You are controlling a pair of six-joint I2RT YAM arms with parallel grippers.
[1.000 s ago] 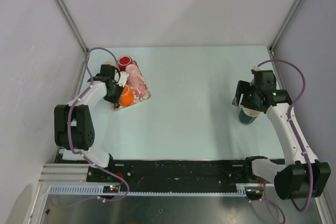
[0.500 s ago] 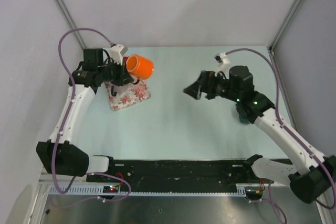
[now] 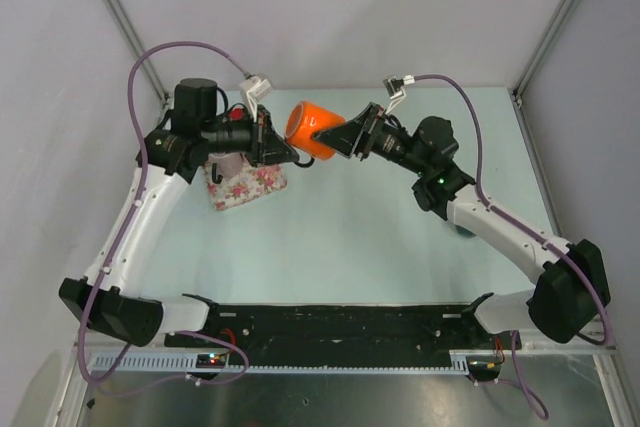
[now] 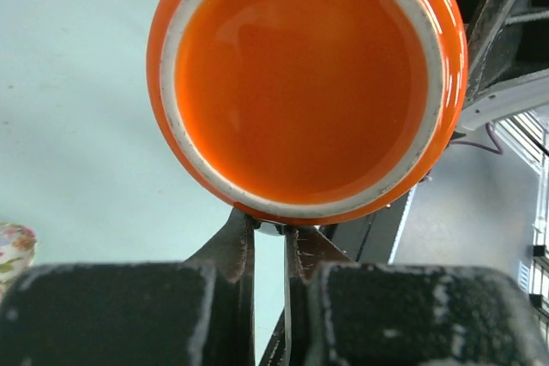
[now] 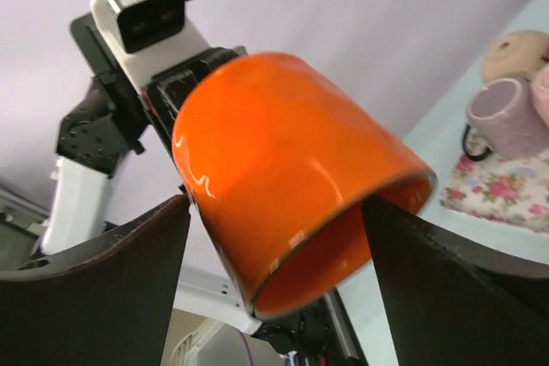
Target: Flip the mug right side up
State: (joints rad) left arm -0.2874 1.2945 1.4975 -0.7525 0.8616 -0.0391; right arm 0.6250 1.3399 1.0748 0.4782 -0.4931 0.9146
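Observation:
The orange mug [image 3: 312, 130] hangs in the air over the back middle of the table, tipped on its side. My left gripper [image 3: 283, 147] is shut on its handle. In the left wrist view the mug's round end [image 4: 304, 83], ringed in white, fills the frame above the shut left gripper [image 4: 268, 233]. My right gripper [image 3: 345, 137] meets the mug from the right. In the right wrist view the mug [image 5: 283, 160] lies between the wide-open right gripper's [image 5: 274, 272] dark fingers [image 5: 94, 272], its mouth turned down and to the right.
A floral cloth [image 3: 245, 187] lies at the back left under the left arm, with a lilac mug [image 5: 506, 117] and a beige round thing [image 5: 515, 53] on it. A dark green cup [image 3: 465, 230] stands at the right, half hidden by the right arm.
The left arm has carried the orange mug rightward and higher, off the cloth. The right arm has left the dark green cup and swung left until its open fingers flank the mug.

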